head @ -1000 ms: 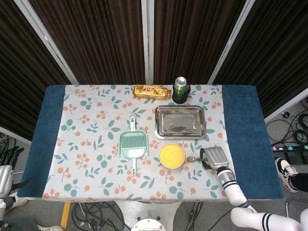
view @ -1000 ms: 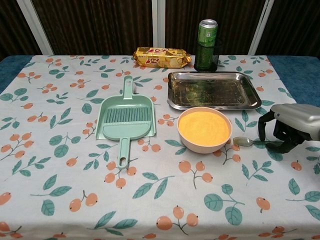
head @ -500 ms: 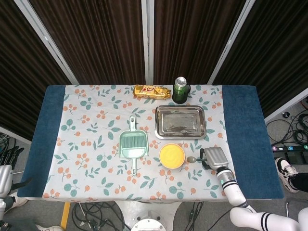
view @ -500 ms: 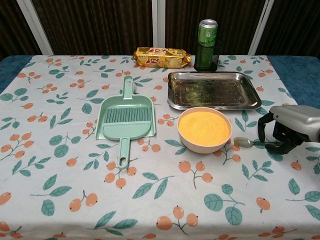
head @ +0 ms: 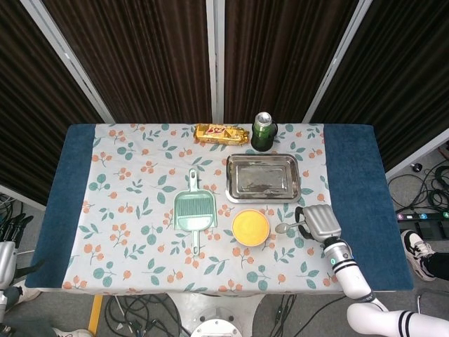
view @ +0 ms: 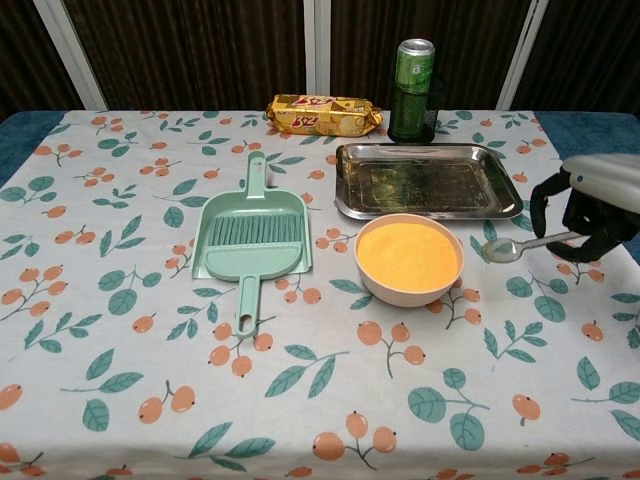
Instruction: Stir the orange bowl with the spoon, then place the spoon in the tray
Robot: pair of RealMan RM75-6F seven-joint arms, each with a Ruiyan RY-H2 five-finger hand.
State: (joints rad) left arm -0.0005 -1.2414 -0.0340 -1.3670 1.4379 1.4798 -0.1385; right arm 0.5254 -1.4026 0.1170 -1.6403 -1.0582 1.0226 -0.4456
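The orange bowl (view: 409, 259) (head: 250, 227) sits just in front of the steel tray (view: 427, 181) (head: 262, 177). My right hand (view: 594, 205) (head: 320, 222) holds the metal spoon (view: 514, 247) (head: 284, 228) by its handle, lifted off the cloth. The spoon's head hangs just right of the bowl's rim, level with it. At the lower left corner of the head view my left hand (head: 5, 261) shows; it is out of the chest view.
A green dustpan (view: 249, 238) lies left of the bowl. A yellow snack packet (view: 323, 113) and a green can (view: 414, 90) stand at the back edge, behind the tray. Blue cloth borders the floral tablecloth on both sides.
My right hand has risen from the table and carried the spoon up with it; the spoon's head, which lay on the cloth, now hangs beside the bowl's rim.
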